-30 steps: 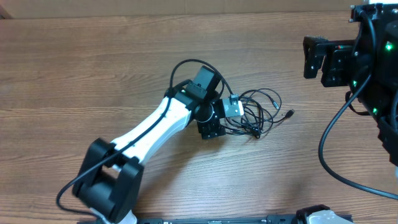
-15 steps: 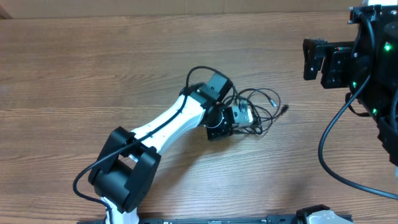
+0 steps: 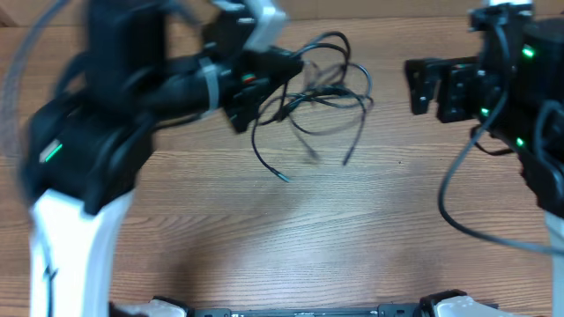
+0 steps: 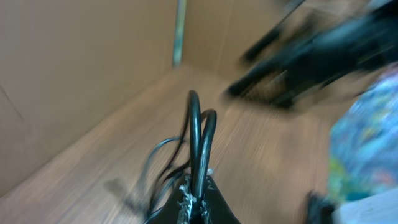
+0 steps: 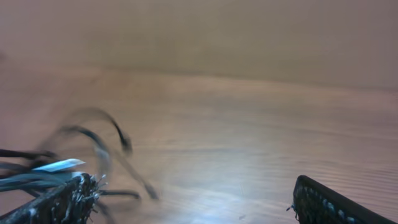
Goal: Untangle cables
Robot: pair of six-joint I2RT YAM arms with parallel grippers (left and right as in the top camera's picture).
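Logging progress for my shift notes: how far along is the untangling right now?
Done: the left gripper is shut on the cables, so the grab is made. In hand: they hang from it, loops crossing, ends dangling. Left: all the separating; the right gripper stands open, holding nothing.

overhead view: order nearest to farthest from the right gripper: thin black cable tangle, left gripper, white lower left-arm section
1. Thin black cable tangle: just left of the right gripper.
2. Left gripper: further left, holding the tangle.
3. White lower left-arm section: far lower left.
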